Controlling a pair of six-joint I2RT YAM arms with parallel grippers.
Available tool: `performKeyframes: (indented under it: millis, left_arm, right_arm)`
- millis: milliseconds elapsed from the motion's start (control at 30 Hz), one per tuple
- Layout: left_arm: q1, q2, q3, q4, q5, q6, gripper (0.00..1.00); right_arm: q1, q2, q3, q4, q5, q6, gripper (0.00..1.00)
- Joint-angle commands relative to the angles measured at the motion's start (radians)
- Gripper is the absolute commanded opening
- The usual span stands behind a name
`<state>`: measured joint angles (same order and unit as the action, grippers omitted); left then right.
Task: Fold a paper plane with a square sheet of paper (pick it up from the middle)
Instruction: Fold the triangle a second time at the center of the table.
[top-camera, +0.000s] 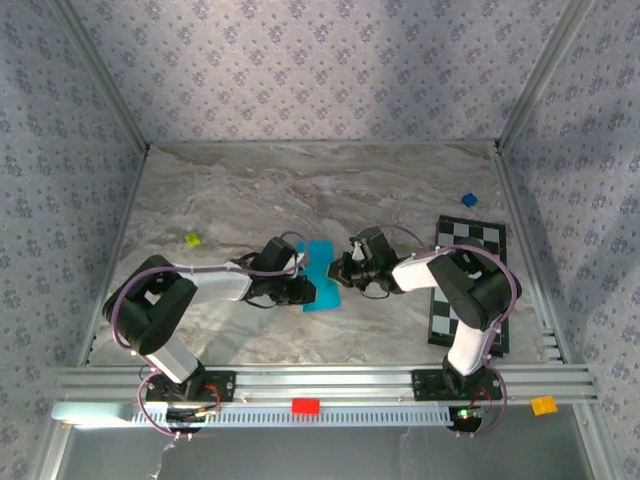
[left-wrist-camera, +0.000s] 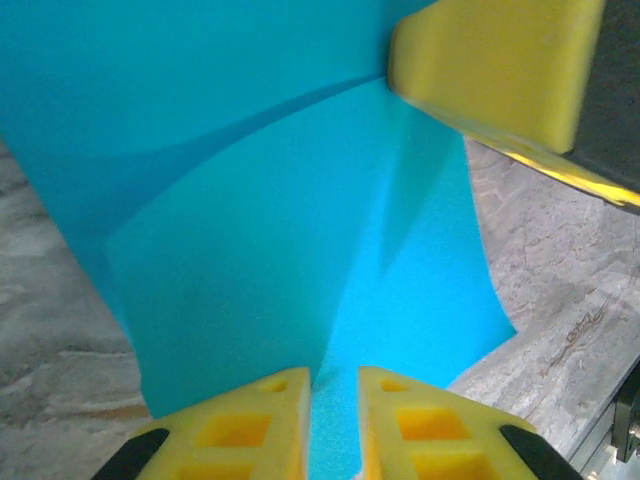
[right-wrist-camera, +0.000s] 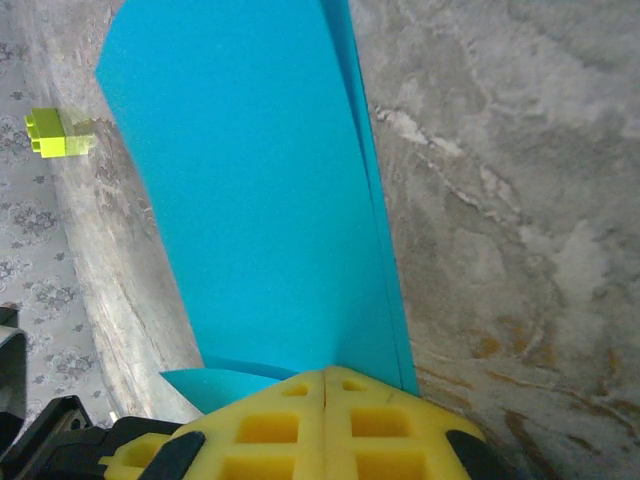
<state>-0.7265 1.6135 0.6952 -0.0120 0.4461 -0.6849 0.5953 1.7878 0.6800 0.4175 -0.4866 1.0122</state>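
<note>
The square sheet of paper (top-camera: 322, 272), bright cyan-blue and folded into a narrow strip, is mid-table between my two grippers. My right gripper (top-camera: 338, 270) meets it from the right. In the right wrist view the jaws (right-wrist-camera: 325, 372) are pressed together, and the folded paper (right-wrist-camera: 260, 180) comes out of their seam. My left gripper (top-camera: 305, 290) is at the paper's left side. In the left wrist view its fingers (left-wrist-camera: 333, 375) stand a narrow gap apart, with paper (left-wrist-camera: 280, 230) showing in the gap. The right gripper's yellow fingers pinch the paper's right side.
A black-and-white checkered board (top-camera: 468, 285) lies under the right arm. A small dark blue cube (top-camera: 469, 200) sits behind it. A yellow-green brick (top-camera: 192, 240) (right-wrist-camera: 58, 132) lies at the left. Red (top-camera: 305, 405) and orange (top-camera: 543, 405) bricks rest on the front rail.
</note>
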Motion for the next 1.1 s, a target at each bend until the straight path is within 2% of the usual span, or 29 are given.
performKeyframes:
  millis: [0, 67, 233, 400, 567, 700, 1067]
  left_arm:
    - [-0.001, 0.006, 0.068, -0.048, 0.022, 0.017, 0.23]
    - [-0.001, 0.007, 0.092, -0.025, 0.038, 0.007, 0.25]
    - [-0.001, -0.046, 0.097, -0.008, 0.044, -0.004, 0.26]
    - [0.003, -0.125, 0.033, -0.073, -0.027, 0.01, 0.17]
    - [0.003, -0.141, -0.056, -0.034, -0.001, -0.01, 0.09]
    - [-0.001, -0.127, -0.076, 0.001, 0.034, -0.017, 0.07]
    - [-0.012, -0.066, -0.057, 0.012, 0.016, -0.01, 0.04]
  right_arm:
    - [-0.008, 0.043, -0.009, -0.135, 0.061, -0.028, 0.0]
    - [-0.009, 0.013, 0.007, -0.141, 0.057, -0.043, 0.01]
    - [-0.017, -0.103, 0.043, -0.194, 0.063, -0.101, 0.12]
    - [-0.005, -0.16, 0.042, -0.23, 0.072, -0.113, 0.18]
    - [0.035, -0.133, 0.026, -0.186, 0.047, -0.088, 0.17]
    - [0.061, -0.096, 0.029, -0.152, 0.048, -0.063, 0.15]
    - [0.069, -0.059, 0.045, -0.146, 0.048, -0.057, 0.14]
